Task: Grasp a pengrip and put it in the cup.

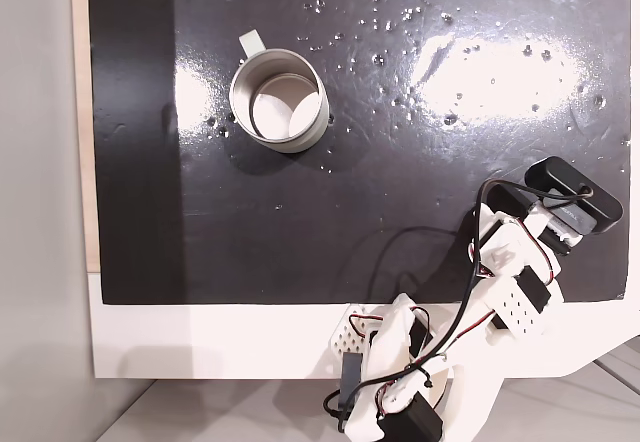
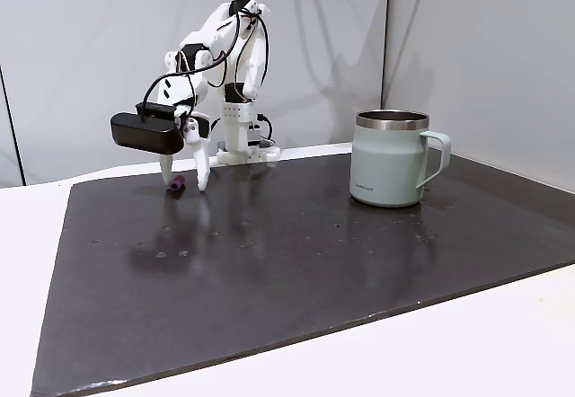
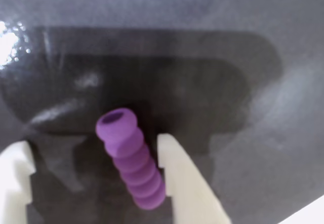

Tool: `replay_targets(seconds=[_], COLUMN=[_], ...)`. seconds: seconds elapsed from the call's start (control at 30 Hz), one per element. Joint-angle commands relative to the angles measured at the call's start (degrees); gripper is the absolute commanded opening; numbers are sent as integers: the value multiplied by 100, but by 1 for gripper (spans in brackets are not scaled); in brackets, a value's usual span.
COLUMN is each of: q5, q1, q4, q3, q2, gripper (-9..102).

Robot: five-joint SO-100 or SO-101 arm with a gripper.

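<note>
On the mat: the gripper point(image 3: 96, 165) stands low, its white fingers point(image 3: 178, 176) apart around the pengrip point(image 3: 130, 159).
Pengrip: lies flat, touching one finger; probably light, soft, ribbed.
Hold: across its middle ribs.
Cup point(image 2: 389, 158): upright, well apart.

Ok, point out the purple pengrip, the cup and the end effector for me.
pengrip point(image 3: 130, 159): wrist view, on the middle of its ribbed side.
cup point(image 2: 386, 163): side-on fixed view, on the front of its pale wall.
end effector point(image 2: 185, 184): side-on fixed view, midway between its white fingertips, down at the mat.
</note>
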Motion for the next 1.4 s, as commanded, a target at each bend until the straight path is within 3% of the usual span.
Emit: replay_targets(seconds=[0.0, 0.3, 0.63, 1.0, 1.37], q5=[-88, -378, -158, 1696, 3059], q1=[62, 352, 308, -642, -1547], q4=[-299, -650, -703, 220, 1995], q3=[35, 536, 580, -475, -2610], q2=[-53, 211, 387, 800, 580], gripper=[22, 1, 0, 0, 0])
